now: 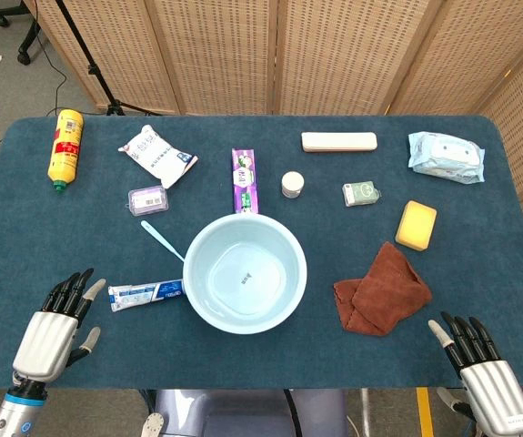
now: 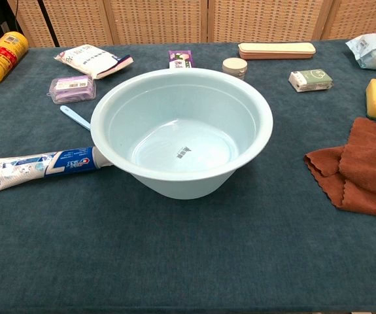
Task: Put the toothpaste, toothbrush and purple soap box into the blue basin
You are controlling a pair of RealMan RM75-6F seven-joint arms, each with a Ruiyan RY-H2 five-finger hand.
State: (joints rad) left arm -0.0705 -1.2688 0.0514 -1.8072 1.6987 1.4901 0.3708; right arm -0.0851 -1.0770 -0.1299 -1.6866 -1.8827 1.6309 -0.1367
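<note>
Beside basin (image 1: 208, 314): toothpaste (image 1: 145, 294), brown cloth (image 1: 381, 289).

One basin (image 1: 202, 305), toothpaste (image 1: 145, 293), toothbrush (image 1: 162, 240), soap box (image 1: 147, 198), sponge (image 1: 416, 225), cloth (image 1: 381, 289) sitting here; two hands (image 1: 54, 330) (image 1: 479, 364) (both idling).

**Open near edge, crowded left of the basin**

You are looking at bare cloth between your left hand (image 1: 50, 332) and the toothpaste (image 1: 145, 293), whose cap end is touching the blue basin (image 1: 290, 294). The toothbrush (image 1: 161, 239) is lying just beside the rim, the purple soap box (image 1: 147, 199) behind it. The brown cloth (image 1: 381, 289) is crowding the right.
</note>
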